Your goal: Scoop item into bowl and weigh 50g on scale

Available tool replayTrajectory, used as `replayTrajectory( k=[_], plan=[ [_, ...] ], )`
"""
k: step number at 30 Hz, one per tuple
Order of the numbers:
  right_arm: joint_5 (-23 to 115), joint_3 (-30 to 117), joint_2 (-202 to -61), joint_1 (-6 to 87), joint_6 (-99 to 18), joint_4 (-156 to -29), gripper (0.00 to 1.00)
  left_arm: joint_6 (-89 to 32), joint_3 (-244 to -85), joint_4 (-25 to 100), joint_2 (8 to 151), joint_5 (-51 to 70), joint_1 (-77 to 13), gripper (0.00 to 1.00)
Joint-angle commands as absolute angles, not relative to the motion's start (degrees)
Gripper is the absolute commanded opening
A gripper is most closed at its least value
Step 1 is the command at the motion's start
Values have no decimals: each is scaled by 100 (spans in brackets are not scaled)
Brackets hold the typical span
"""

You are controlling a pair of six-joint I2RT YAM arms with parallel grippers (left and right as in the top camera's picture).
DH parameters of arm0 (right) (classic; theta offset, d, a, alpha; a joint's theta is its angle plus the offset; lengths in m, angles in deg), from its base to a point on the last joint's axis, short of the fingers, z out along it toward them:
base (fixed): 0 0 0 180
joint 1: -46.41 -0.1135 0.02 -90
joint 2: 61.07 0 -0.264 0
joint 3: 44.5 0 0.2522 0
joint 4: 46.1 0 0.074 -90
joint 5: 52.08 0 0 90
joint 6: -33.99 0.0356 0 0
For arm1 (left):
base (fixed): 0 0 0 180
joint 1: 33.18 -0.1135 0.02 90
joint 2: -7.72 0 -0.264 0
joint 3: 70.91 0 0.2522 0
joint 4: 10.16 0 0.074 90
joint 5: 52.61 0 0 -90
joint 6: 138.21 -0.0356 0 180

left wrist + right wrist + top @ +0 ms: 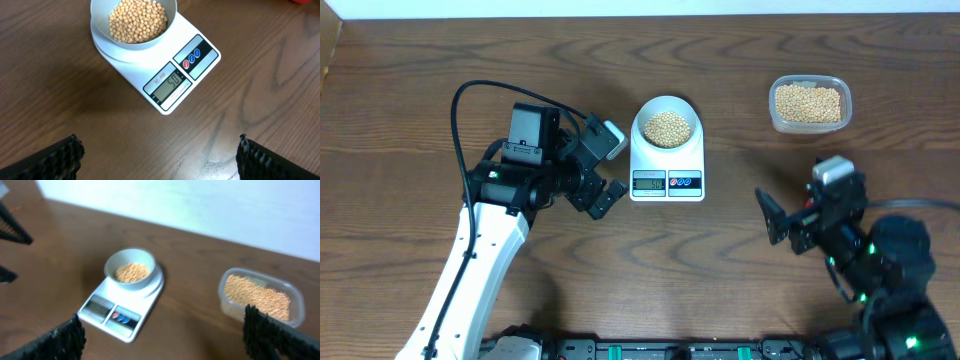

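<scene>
The pale bowl [667, 127] stands on the white scale [667, 180] at the table's middle. It holds tan beans [667, 127]. In the left wrist view the bowl [100, 37] of beans [138, 21] sits on the scale [200, 62] and the display [170, 82] reads 50. My left gripper [608, 170] is open and empty just left of the scale [159, 157]. My right gripper [790, 215] is open and empty, right of the scale [162, 335]. The right wrist view shows the bowl [131, 272] and scale [107, 317].
A clear plastic tub [808, 103] of more beans stands at the back right; it also shows in the right wrist view [260, 297]. The table's far edge meets a white wall.
</scene>
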State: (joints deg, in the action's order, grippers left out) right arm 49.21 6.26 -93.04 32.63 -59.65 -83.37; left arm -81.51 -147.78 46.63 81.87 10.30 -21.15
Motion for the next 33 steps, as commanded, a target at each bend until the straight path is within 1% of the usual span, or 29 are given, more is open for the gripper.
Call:
replayTrajectory(
  k=[1, 10, 17, 23, 33],
  plan=[
    [4576, -107, -8583, 3285, -6039, -8025, 99, -8247, -14903, 4663, 8219, 978, -2139, 100],
    [4549, -1057, -7179, 3285, -6037, -7846, 99, -8247, -14903, 4663, 8219, 978, -2139, 100],
    [4442, -1385, -6546, 3283, -6037, -7854, 99, -8247, -14903, 4663, 8219, 978, -2139, 100],
    [4394, -1588, -6130, 3283, -6039, -7891, 99, -8247, -14903, 4663, 8219, 978, -2139, 100],
    [4119, -1630, -6135, 3287, -6039, -7837, 99, -8247, -14903, 4663, 8219, 978, -2139, 100]
  ],
)
